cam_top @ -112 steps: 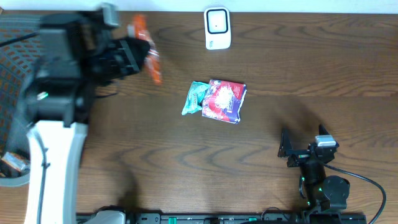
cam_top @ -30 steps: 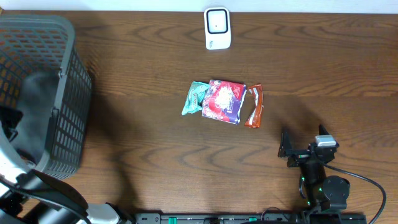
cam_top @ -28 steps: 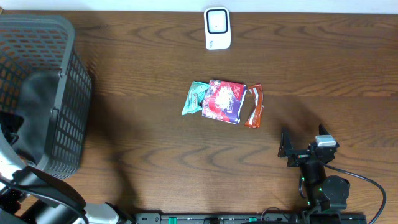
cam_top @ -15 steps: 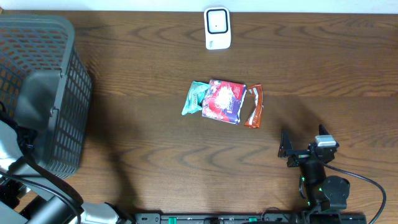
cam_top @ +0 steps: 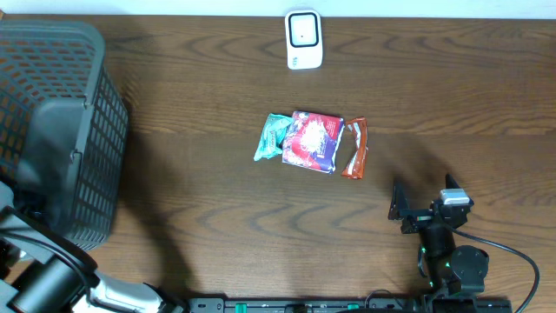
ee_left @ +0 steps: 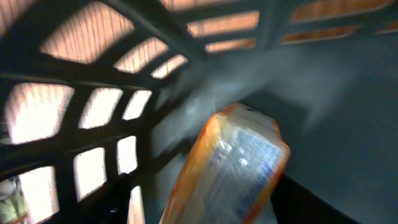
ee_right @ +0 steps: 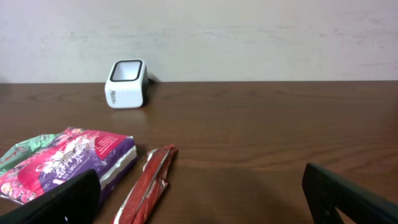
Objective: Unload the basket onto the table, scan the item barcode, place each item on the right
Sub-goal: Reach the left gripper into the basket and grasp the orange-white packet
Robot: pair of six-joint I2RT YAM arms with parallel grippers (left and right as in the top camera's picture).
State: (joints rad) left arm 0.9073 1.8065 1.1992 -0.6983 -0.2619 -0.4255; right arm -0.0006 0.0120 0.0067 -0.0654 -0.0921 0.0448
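Dark wooden table point(cam_top: 217, 200); right claw point(ee_right: 204, 200) spread wide, left claw point(ee_left: 214, 206) unclear, blurred print on orange packet point(ee_left: 233, 165)

Our right arm point(cam_top: 445, 248) is black jointed housings with a small grey camera block point(cam_top: 453, 200), green lights and a black cable point(cam_top: 521, 253). Its fingers point(ee_right: 68, 198) are plain black. Our left arm point(cam_top: 48, 283) shows dark joints, black cables and a white link.

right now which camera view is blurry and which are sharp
Left wrist: smeared, the orange packet and basket wall soft, with bright light through the mesh. Right wrist: sharp on the scanner. Overhead: sharp, soft shadows on the table.
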